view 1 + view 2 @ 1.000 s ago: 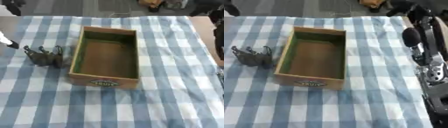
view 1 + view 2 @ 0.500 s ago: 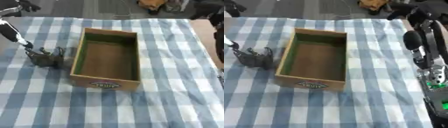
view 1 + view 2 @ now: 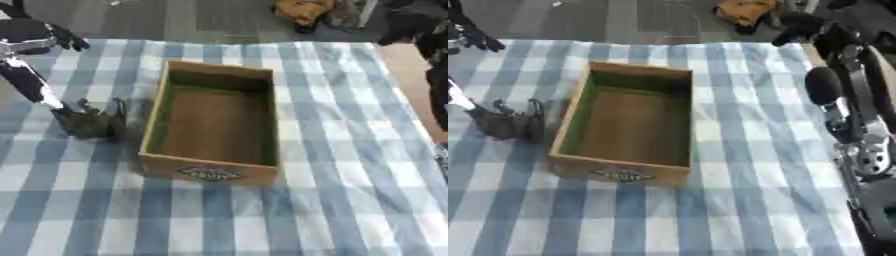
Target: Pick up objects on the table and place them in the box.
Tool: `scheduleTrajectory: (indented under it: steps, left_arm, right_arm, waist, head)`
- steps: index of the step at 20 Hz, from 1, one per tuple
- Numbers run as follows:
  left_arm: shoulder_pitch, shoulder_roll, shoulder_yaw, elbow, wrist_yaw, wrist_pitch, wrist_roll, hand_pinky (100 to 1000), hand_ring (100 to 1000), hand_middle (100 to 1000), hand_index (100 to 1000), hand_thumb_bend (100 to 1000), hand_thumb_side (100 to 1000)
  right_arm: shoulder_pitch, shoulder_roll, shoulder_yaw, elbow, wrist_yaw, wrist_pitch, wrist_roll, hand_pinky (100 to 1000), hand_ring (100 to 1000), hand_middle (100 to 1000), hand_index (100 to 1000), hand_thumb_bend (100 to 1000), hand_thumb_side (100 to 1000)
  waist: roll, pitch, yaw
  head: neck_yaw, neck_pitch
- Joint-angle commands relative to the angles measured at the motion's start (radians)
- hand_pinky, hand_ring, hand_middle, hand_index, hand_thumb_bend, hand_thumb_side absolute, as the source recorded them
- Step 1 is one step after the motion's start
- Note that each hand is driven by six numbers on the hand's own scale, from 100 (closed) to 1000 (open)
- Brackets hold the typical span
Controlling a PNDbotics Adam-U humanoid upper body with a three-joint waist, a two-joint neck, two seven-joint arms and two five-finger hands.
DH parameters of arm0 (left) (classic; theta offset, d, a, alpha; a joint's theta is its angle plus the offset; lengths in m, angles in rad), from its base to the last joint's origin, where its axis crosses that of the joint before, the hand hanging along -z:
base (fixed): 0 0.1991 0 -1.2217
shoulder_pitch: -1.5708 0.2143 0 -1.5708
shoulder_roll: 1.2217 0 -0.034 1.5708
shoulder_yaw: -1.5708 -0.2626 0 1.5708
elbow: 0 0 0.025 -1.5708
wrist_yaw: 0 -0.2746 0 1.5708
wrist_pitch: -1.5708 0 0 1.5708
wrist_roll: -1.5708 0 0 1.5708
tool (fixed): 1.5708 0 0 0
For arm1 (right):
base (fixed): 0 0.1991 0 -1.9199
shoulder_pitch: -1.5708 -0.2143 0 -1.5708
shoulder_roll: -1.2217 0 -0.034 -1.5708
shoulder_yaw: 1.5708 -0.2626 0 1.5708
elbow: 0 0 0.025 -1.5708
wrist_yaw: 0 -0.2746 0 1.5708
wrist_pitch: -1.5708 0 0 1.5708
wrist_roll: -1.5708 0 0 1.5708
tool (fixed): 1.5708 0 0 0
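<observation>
Left of open brown wooden box [image 3: 214, 126] on blue-and-white checked tablecloth [image 3: 332, 150]: left hand [image 3: 90, 121], dark fingers spread upward, nothing visibly held, loose dark object beside it, right hand not seen; reach step, next calls for grasping that object

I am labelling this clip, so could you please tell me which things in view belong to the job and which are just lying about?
Belonging to the job:
- wooden box, nothing visible inside
- dark object left of the box
- left hand at that object

Lying about:
- checked cloth
- orange-brown thing on the floor beyond the table
</observation>
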Motion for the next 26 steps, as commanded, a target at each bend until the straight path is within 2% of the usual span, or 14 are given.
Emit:
scheduleTrajectory:
  steps: [1, 4, 8, 18, 26]
  left_arm:
    - [-0.024, 0.009, -0.001, 0.007, -0.02, 0.006, -0.025, 828, 849, 814, 941, 832, 287]
    - [-0.022, 0.001, 0.0, 0.02, -0.036, 0.02, -0.043, 825, 846, 810, 934, 822, 235]
    - [-0.021, -0.008, 0.002, 0.034, -0.055, 0.047, -0.049, 819, 837, 796, 910, 826, 258]
    - [-0.012, -0.038, 0.003, 0.077, -0.054, 0.079, -0.06, 815, 821, 764, 869, 827, 244]
    - [-0.014, -0.041, -0.014, 0.061, -0.005, 0.13, -0.133, 817, 817, 751, 858, 833, 272]
  right_arm:
    - [-0.014, -0.01, -0.004, -0.009, -0.007, -0.002, 0.001, 850, 857, 571, 797, 653, 1000]
    - [-0.014, -0.009, -0.003, -0.009, -0.008, -0.002, 0.001, 851, 857, 570, 797, 652, 1000]
    - [-0.015, -0.009, -0.003, -0.009, -0.008, -0.003, 0.001, 851, 857, 570, 797, 650, 1000]
    - [-0.015, -0.006, -0.004, -0.009, -0.007, -0.001, 0.0, 852, 859, 569, 797, 643, 1000]
    - [-0.011, -0.005, -0.005, -0.009, -0.006, 0.003, -0.002, 854, 861, 569, 798, 644, 1000]
  waist:
    - [0.001, -0.015, -0.002]
    - [0.0, -0.013, -0.002]
    - [0.0, -0.012, -0.003]
    - [-0.003, -0.006, -0.006]
    - [-0.001, -0.009, 0.0]
  head:
    - [0.001, -0.014]
    - [0.0, -0.016]
    - [0.001, -0.017]
    - [-0.003, -0.018]
    - [-0.005, -0.012]
